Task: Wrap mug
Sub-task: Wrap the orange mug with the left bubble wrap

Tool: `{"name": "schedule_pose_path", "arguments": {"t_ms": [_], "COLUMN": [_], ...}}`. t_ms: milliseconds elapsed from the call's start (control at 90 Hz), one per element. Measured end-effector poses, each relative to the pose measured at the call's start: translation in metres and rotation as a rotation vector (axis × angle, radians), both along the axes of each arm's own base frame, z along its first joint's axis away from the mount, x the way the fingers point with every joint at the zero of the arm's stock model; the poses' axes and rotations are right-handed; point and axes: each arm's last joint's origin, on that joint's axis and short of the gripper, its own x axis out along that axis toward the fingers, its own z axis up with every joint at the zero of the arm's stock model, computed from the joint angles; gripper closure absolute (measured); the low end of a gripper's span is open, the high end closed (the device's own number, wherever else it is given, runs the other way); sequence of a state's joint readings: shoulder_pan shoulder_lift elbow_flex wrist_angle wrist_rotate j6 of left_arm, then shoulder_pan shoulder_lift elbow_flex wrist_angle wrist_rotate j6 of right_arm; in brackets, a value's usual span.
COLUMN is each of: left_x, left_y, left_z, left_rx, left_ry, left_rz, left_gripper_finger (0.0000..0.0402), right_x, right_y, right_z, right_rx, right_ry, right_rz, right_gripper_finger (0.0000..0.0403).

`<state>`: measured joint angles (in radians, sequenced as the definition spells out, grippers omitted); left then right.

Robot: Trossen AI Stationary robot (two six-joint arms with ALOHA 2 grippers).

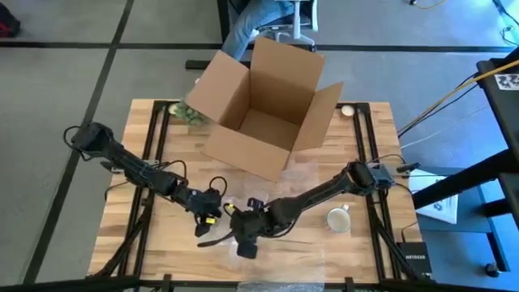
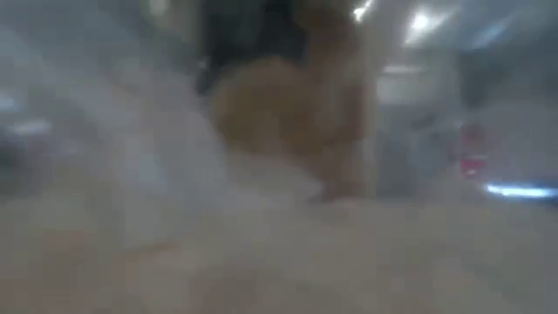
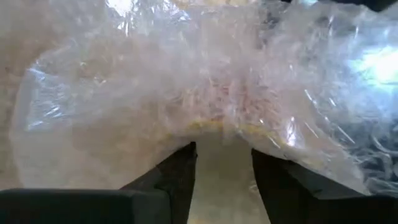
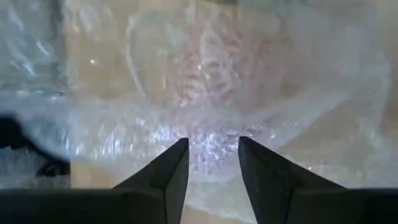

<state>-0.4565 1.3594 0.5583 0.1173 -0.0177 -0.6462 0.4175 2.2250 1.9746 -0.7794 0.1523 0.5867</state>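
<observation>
Seen from above, both arms meet low on the wooden bench [image 1: 154,243]: left hand [image 1: 212,212], right hand [image 1: 240,235], over nearly invisible bubble wrap [image 1: 304,174]. A white mug [image 1: 338,219] stands apart beside the right arm, before an open cardboard box [image 1: 263,109].

Low view: blurred, unreadable.

Left wrist: fingers [image 3: 177,174] parted, wrap [image 3: 205,87] at their tips.

Right wrist: fingers [image 4: 171,171] parted over wrap [image 4: 205,124].

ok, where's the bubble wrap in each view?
High view: bubble wrap lies clear on the table's near middle, under both grippers, left of the mug.
Low view: blurred pale haze fills the picture, likely the wrap; cannot tell for sure.
Left wrist view: bubble wrap bunched just past the left gripper.
Right wrist view: wrap over wood, past the right gripper.
Shared landmark: the wooden table.
</observation>
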Motion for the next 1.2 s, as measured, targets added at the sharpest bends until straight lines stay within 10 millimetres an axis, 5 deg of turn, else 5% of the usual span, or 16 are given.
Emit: {"name": "schedule_pose_path", "arguments": {"t_ms": [111, 189, 467, 600, 844, 1200], "left_x": [0.0, 0.0, -0.002, -0.002, 0.003, 0.014], "left_y": [0.0, 0.0, -0.004, -0.006, -0.009, -0.016], "left_z": [0.0, 0.001, 0.0, -0.002, -0.018, 0.012], "left_rx": [0.016, 0.017, 0.022, 0.034, 0.042, -0.039], "left_ry": [-0.013, -0.014, -0.016, -0.007, 0.04, -0.061], "left_rz": [-0.003, -0.003, -0.026, -0.037, -0.028, -0.045], "left_gripper_finger": [0.0261, 0.0261, 0.0261, 0.0261, 0.026, 0.026], "right_x": [0.0, -0.001, -0.032, -0.022, -0.015, -0.004], "right_y": [-0.005, -0.01, 0.01, 0.02, 0.011, 0.01], "right_z": [0.039, 0.049, -0.009, -0.034, -0.045, -0.068], "right_rx": [-0.044, -0.045, 0.02, 0.103, 0.128, 0.106], "right_ry": [-0.136, -0.127, 0.206, 0.073, -0.008, -0.09], "right_rz": [-0.025, -0.023, -0.041, -0.073, -0.152, -0.167], "right_gripper_finger": [0.0276, 0.0276, 0.0276, 0.0276, 0.0276, 0.0276]}}
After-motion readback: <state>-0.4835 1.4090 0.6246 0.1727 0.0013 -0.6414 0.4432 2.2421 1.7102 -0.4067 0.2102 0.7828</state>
